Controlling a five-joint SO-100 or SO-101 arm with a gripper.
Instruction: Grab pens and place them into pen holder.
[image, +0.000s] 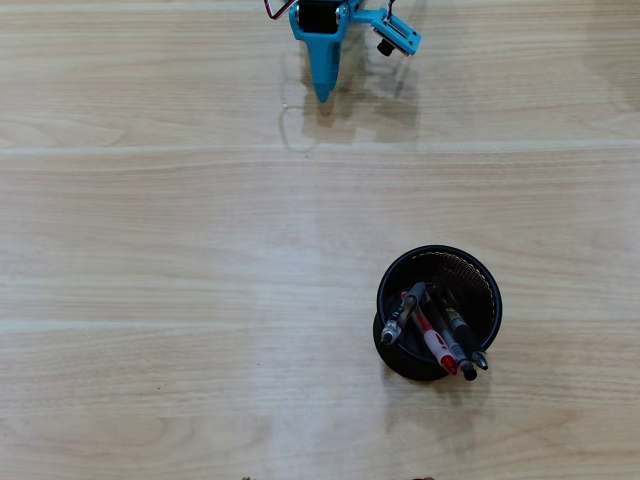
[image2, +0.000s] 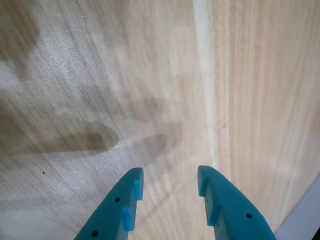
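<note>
A black mesh pen holder stands at the lower right of the wooden table in the overhead view. Pens lean inside it, among them a red one, a black one and a grey-black one. No loose pen shows on the table in either view. My blue gripper is at the top edge of the overhead view, far from the holder. In the wrist view the gripper has its two blue fingers apart with only bare wood between them, so it is open and empty.
The light wooden table has plank seams running across it. In the wrist view a pale seam runs up the frame, and the table's edge shows at the bottom right corner. The gripper's shadow lies on the wood.
</note>
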